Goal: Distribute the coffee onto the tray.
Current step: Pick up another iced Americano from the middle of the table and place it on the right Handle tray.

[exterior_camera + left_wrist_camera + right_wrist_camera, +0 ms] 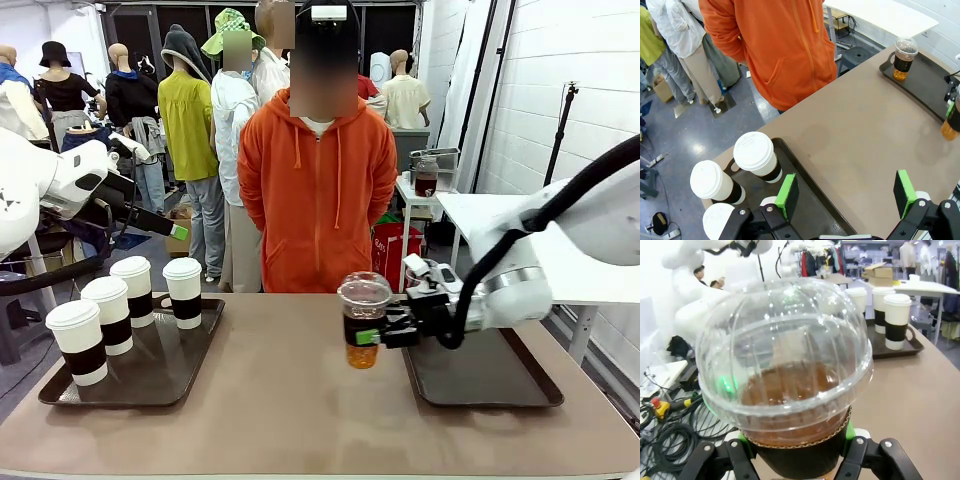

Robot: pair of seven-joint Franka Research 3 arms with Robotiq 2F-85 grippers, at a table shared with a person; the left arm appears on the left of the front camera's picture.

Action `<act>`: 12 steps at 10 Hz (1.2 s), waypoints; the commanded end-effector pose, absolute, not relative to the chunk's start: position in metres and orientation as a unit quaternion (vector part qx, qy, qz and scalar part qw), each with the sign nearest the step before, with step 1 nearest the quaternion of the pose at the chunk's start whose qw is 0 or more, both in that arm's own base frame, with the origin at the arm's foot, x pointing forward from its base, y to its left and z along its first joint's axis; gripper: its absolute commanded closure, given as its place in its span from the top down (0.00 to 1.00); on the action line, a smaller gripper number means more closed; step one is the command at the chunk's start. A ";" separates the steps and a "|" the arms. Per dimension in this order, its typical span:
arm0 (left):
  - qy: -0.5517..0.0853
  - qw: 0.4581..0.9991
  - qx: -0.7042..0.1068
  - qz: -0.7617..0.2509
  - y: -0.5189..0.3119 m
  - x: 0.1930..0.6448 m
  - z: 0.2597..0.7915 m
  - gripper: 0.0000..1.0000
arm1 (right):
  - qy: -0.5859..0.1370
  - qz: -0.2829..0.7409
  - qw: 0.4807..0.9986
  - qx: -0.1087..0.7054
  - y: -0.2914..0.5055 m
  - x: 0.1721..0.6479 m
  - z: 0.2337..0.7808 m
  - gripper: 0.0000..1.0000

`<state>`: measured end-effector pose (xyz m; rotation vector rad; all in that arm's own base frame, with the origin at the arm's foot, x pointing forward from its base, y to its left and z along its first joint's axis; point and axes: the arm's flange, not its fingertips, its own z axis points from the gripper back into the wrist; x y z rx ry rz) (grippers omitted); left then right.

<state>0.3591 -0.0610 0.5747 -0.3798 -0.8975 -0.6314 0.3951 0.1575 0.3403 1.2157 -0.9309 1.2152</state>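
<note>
A clear dome-lidded plastic cup (pixel 362 322) of brown liquid, with a dark sleeve around its middle, hangs above the tabletop (pixel 300 400) just left of the right tray (pixel 480 375), clamped between the fingers of the right gripper (pixel 378 335). In the right wrist view the green pads press on both sides of the sleeve below the dome lid (pixel 785 350). A second clear dome-lidded cup (pixel 903 59) stands at the far corner of the right tray (pixel 925 82) in the left wrist view. Four white lidded paper cups with dark brown bands stand on the left tray (pixel 150 375): one at the near left (pixel 78 342), one behind it (pixel 107 314), one farther back (pixel 133 290) and one at the far right of the tray (pixel 183 292). The left gripper (pixel 845 192) hovers over the near right part of that tray, its fingers wide apart with nothing between them. A person in an orange hoodie (pixel 317 190) stands at the far side of the tabletop.
</note>
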 end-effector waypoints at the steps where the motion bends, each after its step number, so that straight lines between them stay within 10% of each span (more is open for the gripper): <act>1: -0.422 0.837 -0.182 -0.297 -0.060 0.359 0.574 1.00 | -0.405 0.503 0.565 0.514 0.126 0.400 0.343 0.72; 12: -0.422 0.837 -0.182 -0.297 -0.060 0.359 0.574 1.00 | -0.401 0.504 0.588 0.489 0.002 0.476 0.303 0.72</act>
